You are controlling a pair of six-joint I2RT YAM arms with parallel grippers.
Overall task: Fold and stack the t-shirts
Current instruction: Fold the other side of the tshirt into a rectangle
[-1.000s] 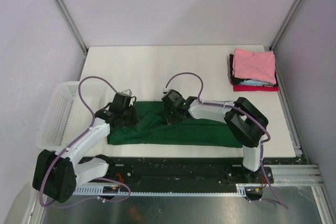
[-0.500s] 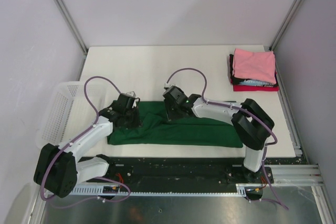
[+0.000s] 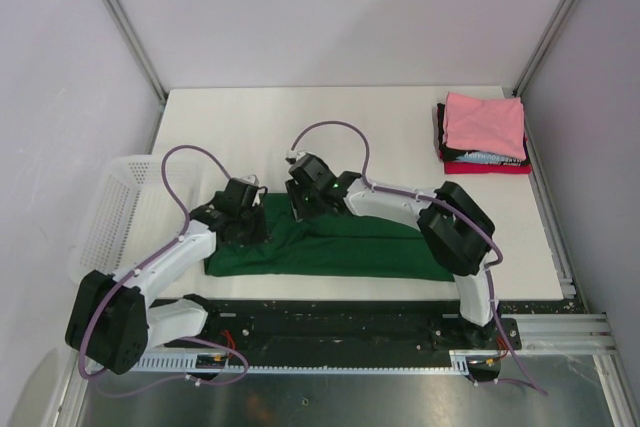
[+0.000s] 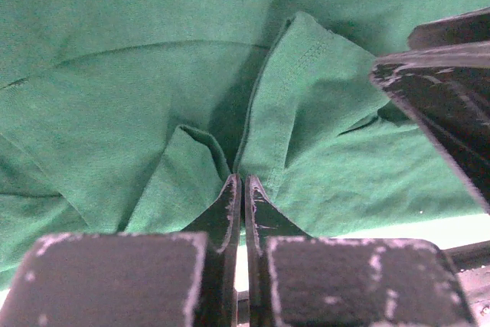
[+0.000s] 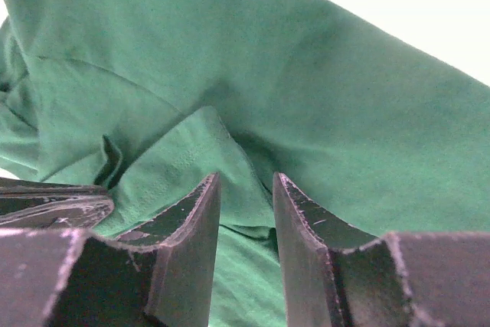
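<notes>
The dark green t-shirt lies in a long folded band along the table's near edge. It fills the left wrist view and the right wrist view. My left gripper is at the shirt's left end, its jaws shut on a pinched fold of green cloth. My right gripper is close beside it at the shirt's far edge. Its jaws stand partly apart astride a raised fold. A folded pink shirt tops a stack with black and red shirts at the far right.
A white mesh basket hangs off the table's left edge beside my left arm. Metal frame posts rise at both far corners. The right arm's elbow sits over the green shirt's right end.
My right gripper has moved left along the shirt's far edge, closer to my left gripper. My left gripper has barely moved and stays pinched on the cloth.
</notes>
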